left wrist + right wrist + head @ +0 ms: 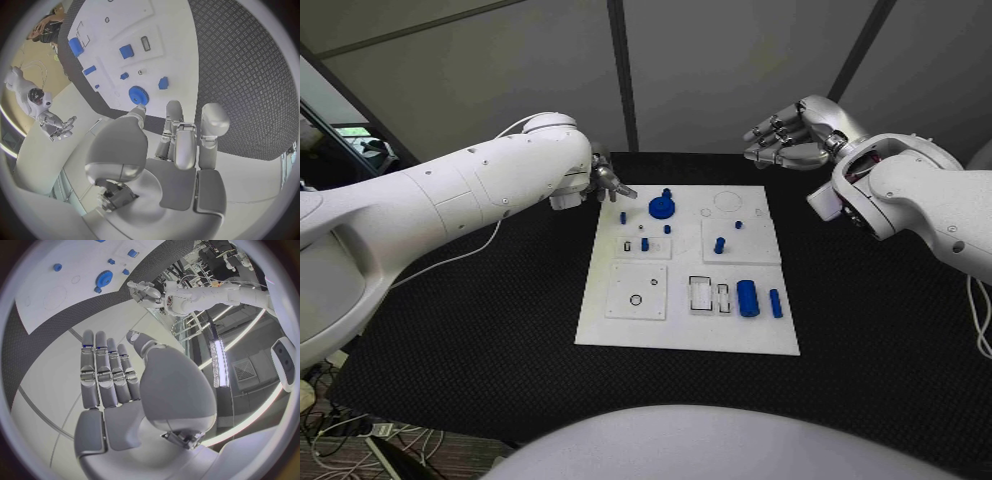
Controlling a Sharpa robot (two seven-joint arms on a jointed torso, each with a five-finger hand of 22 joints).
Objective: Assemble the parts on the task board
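Approach step, by my reading. Left hand [607, 180] spread, empty, at the task board [689, 330] far-left corner beside the blue gear [661, 208] (untouched). Right hand [788, 135] empty, fingers together. Next: grasp gear.

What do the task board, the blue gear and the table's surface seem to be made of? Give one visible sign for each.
Task board: probably matt white plastic; flat, even, no glare.
Blue gear: likely moulded or printed plastic; uniform saturated colour, fine teeth.
Table: black textured mat, perhaps rubber or foam; a regular raised grain shows in the left wrist view.
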